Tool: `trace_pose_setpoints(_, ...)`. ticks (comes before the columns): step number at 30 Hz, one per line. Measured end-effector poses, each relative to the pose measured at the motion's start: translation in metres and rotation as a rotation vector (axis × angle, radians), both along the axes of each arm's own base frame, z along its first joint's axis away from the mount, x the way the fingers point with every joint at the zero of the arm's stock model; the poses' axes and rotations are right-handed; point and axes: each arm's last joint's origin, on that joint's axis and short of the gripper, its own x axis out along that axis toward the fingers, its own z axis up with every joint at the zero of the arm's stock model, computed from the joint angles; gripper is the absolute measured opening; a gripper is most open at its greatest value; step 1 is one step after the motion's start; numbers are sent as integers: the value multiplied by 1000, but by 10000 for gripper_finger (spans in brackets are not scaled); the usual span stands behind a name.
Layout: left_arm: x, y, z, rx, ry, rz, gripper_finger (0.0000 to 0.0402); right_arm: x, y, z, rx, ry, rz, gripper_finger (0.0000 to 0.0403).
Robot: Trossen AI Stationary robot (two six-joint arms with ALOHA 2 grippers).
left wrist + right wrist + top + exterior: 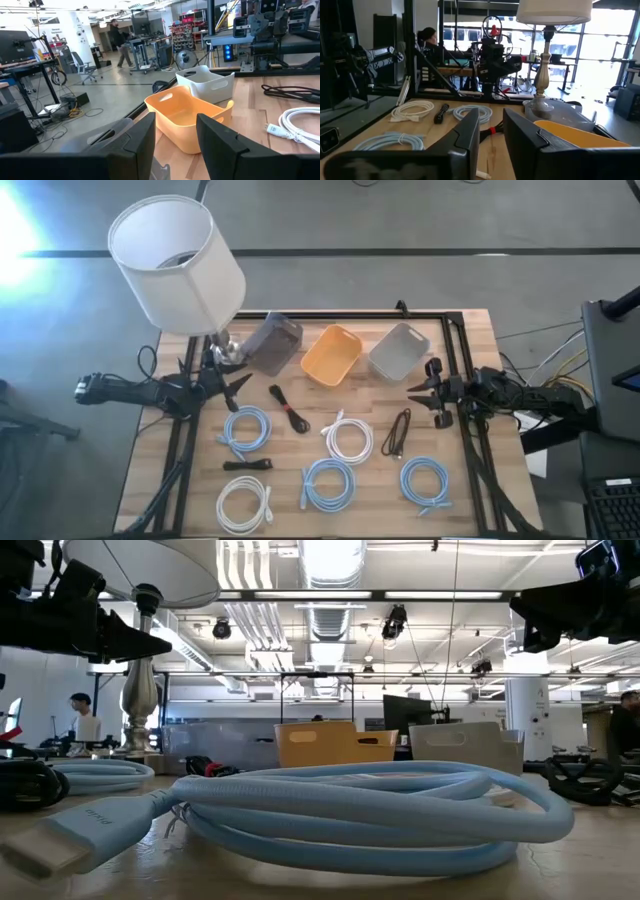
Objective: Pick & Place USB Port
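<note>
Up above the desk (470, 330), both pincers hang in the air with nothing in them. Left pincer (236, 384) waits near the lamp (178, 262), fingers spread apart. Right pincer (422, 393) waits by the grey bin (400, 350), also a little spread. Black USB cable (398, 432) lies on the desk, just beside the right pincer.
</note>
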Motion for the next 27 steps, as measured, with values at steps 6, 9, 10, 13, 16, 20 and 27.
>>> trace_pose_setpoints(6,0,0,0,0,1,0,147,0,0,0,0,0,0,83)
trace_pose_setpoints(9,0,0,0,0,1,0,147,0,0,0,0,0,0,77)
trace_pose_setpoints(10,0,0,0,0,1,0,147,0,0,0,0,0,0,76)
trace_pose_setpoints(13,0,0,0,0,0,0,147,0,0,0,1,1,0,71)
trace_pose_setpoints(16,0,0,0,0,1,0,147,0,0,0,1,0,0,68)
trace_pose_setpoints(20,0,0,0,0,0,0,147,0,0,0,0,1,0,72)
trace_pose_setpoints(27,0,0,0,0,1,0,147,0,0,0,2,0,0,83)
